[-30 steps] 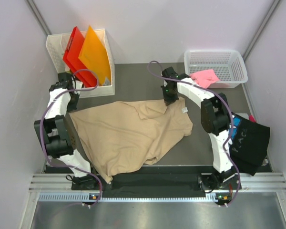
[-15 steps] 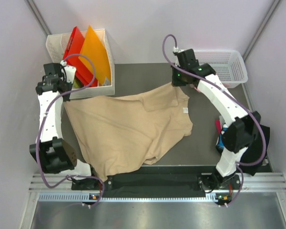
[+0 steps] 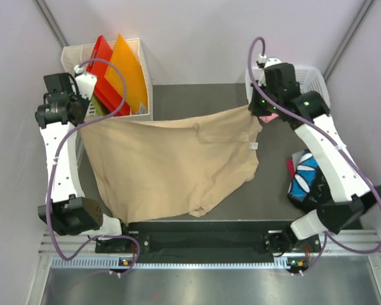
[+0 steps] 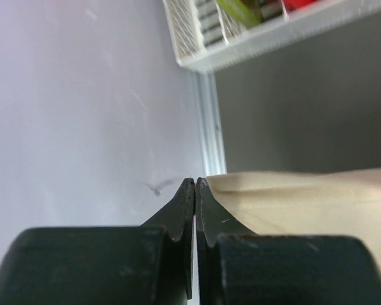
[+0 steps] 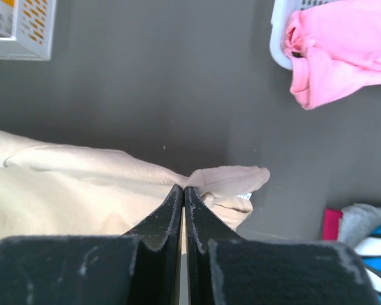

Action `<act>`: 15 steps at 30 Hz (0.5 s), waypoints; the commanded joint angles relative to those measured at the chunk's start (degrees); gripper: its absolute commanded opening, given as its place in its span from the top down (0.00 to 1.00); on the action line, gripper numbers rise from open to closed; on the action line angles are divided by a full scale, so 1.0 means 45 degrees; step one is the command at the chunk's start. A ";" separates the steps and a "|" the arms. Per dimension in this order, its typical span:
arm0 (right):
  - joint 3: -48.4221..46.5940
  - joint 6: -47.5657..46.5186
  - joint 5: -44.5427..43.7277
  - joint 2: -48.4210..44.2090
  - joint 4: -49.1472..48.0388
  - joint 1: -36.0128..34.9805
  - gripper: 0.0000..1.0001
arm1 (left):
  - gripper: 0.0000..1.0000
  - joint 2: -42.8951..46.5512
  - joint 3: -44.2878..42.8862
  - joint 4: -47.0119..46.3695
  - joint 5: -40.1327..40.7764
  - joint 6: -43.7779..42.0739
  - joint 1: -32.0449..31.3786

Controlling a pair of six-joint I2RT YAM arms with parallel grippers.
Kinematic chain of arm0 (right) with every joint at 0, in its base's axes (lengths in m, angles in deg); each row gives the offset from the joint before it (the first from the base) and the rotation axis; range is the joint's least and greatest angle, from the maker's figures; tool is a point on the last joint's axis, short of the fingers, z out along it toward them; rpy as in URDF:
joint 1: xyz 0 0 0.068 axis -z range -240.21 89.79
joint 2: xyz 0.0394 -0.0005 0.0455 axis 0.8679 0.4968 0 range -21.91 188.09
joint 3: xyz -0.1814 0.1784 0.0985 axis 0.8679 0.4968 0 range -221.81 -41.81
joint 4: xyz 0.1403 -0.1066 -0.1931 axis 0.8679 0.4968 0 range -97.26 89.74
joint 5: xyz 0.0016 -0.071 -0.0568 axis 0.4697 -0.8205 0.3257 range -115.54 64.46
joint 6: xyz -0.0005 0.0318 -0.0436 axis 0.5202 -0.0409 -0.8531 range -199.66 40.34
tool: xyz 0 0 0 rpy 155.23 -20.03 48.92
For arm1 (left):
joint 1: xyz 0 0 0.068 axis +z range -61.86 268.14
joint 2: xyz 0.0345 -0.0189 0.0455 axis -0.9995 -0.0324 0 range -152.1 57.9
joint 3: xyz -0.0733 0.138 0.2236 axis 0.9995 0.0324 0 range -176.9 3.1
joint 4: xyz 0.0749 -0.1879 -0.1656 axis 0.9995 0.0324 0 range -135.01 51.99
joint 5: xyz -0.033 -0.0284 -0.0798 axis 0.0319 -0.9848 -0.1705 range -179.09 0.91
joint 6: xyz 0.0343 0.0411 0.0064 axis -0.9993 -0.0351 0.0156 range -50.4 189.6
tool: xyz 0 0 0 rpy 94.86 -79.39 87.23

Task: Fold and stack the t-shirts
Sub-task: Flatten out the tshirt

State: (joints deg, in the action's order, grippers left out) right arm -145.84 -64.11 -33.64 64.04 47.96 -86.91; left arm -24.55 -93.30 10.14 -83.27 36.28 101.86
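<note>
A large tan t-shirt [image 3: 171, 168] hangs stretched between my two grippers, its lower part lying on the dark table [image 3: 197, 98]. My left gripper [image 3: 82, 122] is shut on the shirt's left top corner; in the left wrist view its closed tips [image 4: 195, 182] pinch the tan edge [image 4: 305, 203]. My right gripper [image 3: 253, 109] is shut on the right top corner, a bunched fold [image 5: 232, 180] beside its tips [image 5: 183, 189]. A pink t-shirt [image 5: 336, 51] hangs over the basket's rim. A black t-shirt with blue-and-white print [image 3: 305, 181] lies at the right.
A white bin [image 3: 145, 89] at the back left holds red [image 3: 98, 63] and orange [image 3: 124, 67] plastic sheets, close to my left arm. A white mesh basket [image 3: 320, 89] stands at the back right behind my right arm. Pale walls close in both sides.
Both grippers have risen and swung outward and back, lifting the tan shirt's top edge and pulling it taut. The right arm still covers part of the black shirt.
</note>
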 commanded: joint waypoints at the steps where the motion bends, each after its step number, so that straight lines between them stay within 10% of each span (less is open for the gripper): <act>1: -0.1119 0.0118 -0.0544 -0.1948 0.0580 0.0113 1.00 | 1.00 0.0335 -0.2419 -0.0129 -0.0727 -0.0934 -0.0001; 8: -0.2213 0.0352 0.0353 -0.3806 0.1242 0.0113 1.00 | 1.00 0.1561 -0.4144 0.1159 -0.2153 -0.1715 0.0019; 15: -0.2956 0.0957 0.1719 -0.5602 0.3176 0.0113 1.00 | 1.00 0.4570 -0.1941 0.1883 -0.2154 -0.3042 0.0019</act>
State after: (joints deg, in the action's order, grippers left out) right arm -156.29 -61.92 -29.92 42.73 57.42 -86.91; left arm -11.77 -106.48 15.50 -92.32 27.61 101.84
